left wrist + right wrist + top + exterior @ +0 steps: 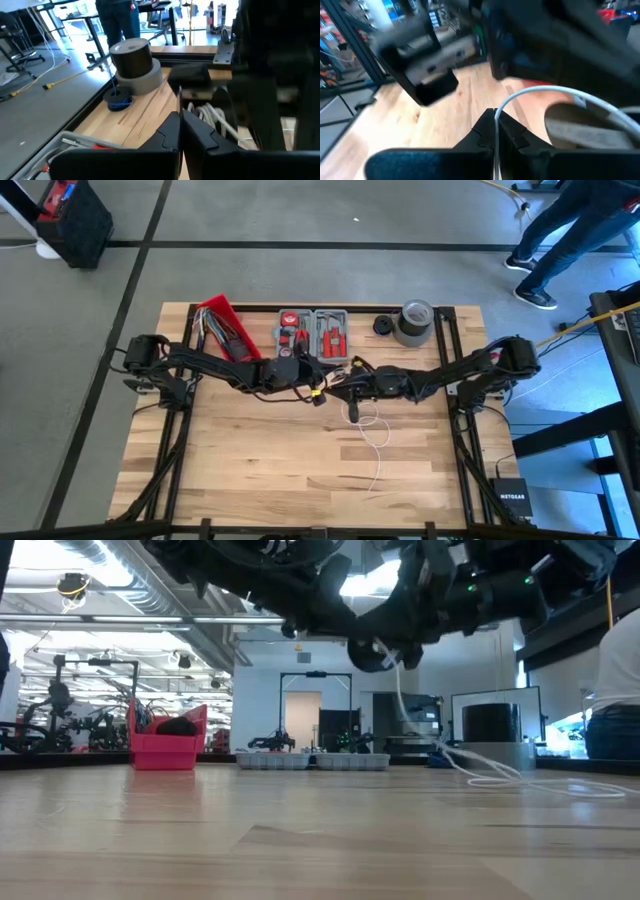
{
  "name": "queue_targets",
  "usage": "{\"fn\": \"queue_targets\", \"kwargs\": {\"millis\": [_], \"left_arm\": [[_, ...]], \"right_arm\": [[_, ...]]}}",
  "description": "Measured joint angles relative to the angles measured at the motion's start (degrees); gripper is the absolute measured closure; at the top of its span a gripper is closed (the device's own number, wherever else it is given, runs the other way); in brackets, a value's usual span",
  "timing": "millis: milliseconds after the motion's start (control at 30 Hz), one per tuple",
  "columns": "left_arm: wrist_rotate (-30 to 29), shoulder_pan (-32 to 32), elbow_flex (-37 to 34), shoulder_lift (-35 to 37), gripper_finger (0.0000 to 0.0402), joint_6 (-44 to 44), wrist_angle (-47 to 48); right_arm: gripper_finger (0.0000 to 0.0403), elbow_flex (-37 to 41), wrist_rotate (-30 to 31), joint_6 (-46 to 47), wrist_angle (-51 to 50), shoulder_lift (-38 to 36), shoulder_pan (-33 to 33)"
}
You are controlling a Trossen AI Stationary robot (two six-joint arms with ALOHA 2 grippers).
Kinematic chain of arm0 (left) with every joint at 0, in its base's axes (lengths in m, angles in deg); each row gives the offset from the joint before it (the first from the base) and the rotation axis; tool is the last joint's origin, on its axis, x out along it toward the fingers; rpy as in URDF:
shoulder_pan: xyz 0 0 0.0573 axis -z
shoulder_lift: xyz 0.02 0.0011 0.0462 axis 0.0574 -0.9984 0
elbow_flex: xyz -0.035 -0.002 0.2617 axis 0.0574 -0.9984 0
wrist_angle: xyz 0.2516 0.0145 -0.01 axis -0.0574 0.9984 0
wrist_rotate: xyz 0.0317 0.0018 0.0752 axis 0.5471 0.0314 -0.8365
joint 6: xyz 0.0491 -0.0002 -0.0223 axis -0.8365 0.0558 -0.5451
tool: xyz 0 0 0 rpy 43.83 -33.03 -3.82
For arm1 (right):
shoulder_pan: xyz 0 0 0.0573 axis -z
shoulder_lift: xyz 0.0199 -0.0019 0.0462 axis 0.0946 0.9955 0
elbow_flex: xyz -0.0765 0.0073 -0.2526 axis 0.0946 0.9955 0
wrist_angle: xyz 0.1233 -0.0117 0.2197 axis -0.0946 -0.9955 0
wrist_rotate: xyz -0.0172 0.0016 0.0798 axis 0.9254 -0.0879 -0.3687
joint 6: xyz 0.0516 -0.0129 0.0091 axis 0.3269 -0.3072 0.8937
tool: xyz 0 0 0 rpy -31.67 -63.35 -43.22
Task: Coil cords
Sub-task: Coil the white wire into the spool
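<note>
The white cord (372,442) hangs from my two grippers, which meet above the table's middle. Its lower part lies in loose bends on the wood (520,780). My left gripper (320,392) is shut, with a thin white strand between its fingers (180,131). My right gripper (346,390) is shut on the white cord (495,131). A few white loops (212,117) are bunched just beyond the left fingers. A small dark coil (383,325) lies by the tape roll; I cannot tell whether it is the black cord. My left gripper pinches a thin strand of the white cord (179,102) between its two fingers, coming level from the table's left. The strand runs along the gap between the fingers and lies clear of the table. My right gripper pinches the white cord (496,116) between its two fingers, coming level from the table's right. From the fingers the cord arches up and over in a loop (545,90). The rest hangs slack below (405,700), down to the table.
A grey tape roll (414,322), a grey tool case (312,332) and a red bin (226,328) stand along the far edge. The near half of the table (250,470) holds only the cord's loose end. A person (575,230) stands beyond the far right corner.
</note>
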Motion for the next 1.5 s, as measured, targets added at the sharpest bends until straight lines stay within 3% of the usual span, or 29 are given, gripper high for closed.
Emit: {"fn": "queue_targets", "kwargs": {"millis": [733, 900, 1167, 1367, 1500], "left_arm": [[0.1, 4.6, -0.1, 5.8, 0.0402, -1.2, 1.6], [0.1, 4.6, -0.1, 5.9, 0.0402, -1.5, 2.0], [0.2, 4.6, 0.1, 5.9, 0.0402, -2.7, 1.8], [0.2, 4.6, 0.1, 5.9, 0.0402, -2.7, 2.0], [0.2, 4.6, 0.1, 5.9, 0.0402, -2.7, 1.9]], "right_arm": [[0.0397, -0.3, 0.3, -0.8, -9.1, 2.5, 0.0], [0.0367, -0.3, 0.3, -0.6, -10.3, 2.2, 0.0], [0.0281, -0.3, 0.3, -4.9, -29.3, -9.7, 0.0], [0.0261, -0.3, 0.3, -7.9, -44.1, -18.3, 0.0], [0.0261, 1.6, 0.1, -8.5, -40.5, -17.6, 0.0]]}}
